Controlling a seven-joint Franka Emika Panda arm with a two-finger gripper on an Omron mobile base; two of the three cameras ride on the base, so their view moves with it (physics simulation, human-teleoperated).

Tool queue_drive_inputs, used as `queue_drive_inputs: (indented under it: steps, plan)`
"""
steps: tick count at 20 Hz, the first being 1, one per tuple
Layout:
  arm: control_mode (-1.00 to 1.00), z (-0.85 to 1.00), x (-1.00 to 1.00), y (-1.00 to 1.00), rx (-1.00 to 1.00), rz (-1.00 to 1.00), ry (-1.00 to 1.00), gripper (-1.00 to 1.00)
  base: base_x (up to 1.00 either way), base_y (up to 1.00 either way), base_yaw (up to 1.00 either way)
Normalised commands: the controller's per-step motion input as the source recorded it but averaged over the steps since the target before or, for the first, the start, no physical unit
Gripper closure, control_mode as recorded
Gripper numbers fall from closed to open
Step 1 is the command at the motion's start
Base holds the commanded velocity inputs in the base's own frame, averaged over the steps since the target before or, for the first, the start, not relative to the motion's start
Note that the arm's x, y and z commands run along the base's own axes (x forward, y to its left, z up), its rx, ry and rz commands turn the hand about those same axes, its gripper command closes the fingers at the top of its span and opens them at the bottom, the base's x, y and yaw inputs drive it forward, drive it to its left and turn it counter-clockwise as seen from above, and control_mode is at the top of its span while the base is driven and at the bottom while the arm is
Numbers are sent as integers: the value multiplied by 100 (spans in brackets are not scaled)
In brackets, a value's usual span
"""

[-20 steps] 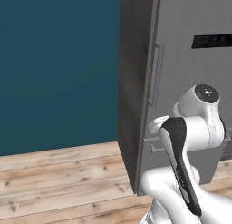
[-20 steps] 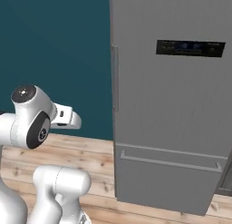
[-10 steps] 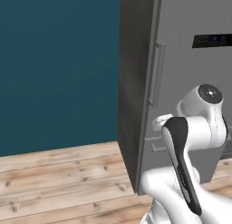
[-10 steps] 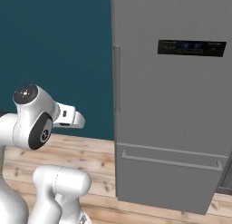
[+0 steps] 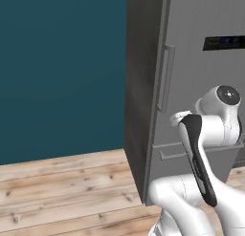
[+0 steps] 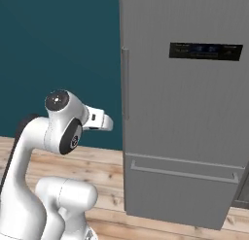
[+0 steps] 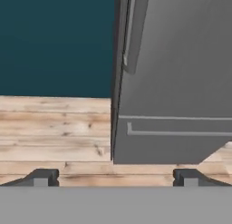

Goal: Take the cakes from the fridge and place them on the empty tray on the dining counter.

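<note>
Fridge [image 6: 185, 127] doors are both shut, so the cakes are presumably still inside, hidden from all three cameras. The tall grey cabinet stands against a teal wall [image 5: 62, 72] on a wooden plank floor [image 5: 62, 192], with a long vertical bar handle [image 6: 125, 83] near the left edge of the upper door, a black display panel [image 6: 205, 51] above, and a horizontal drawer pull [image 6: 182, 171] across the lower section.

End effector [image 7: 115, 177] is released, its two dark tips spread wide with nothing between them, apart from the fridge and aimed low, at the lower door and floor rather than at the bar handle. In the right base view the hand [image 6: 99, 121] sits near the door's left edge, below the handle's middle.

Risks from here: the approach is low, so the tips may close under the bar or strike the door face. How far the hand stands from the door is hard to judge, since the base views foreshorten that gap. A pull out of line with the hinge arc could slip the grip off.
</note>
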Motion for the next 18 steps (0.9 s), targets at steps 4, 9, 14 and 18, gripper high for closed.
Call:
queue_drive_inputs:
  steps: [4,9,14,18]
  plan:
    - [-100,41,26,-52,2,0,-18,-100,0,0,0]
    - [-100,37,37,-2,0,1,-32,-100,0,0,0]
    - [-100,10,50,7,0,1,-28,-100,0,0,0]
    - [-100,7,50,-7,0,0,-25,-100,0,0,0]
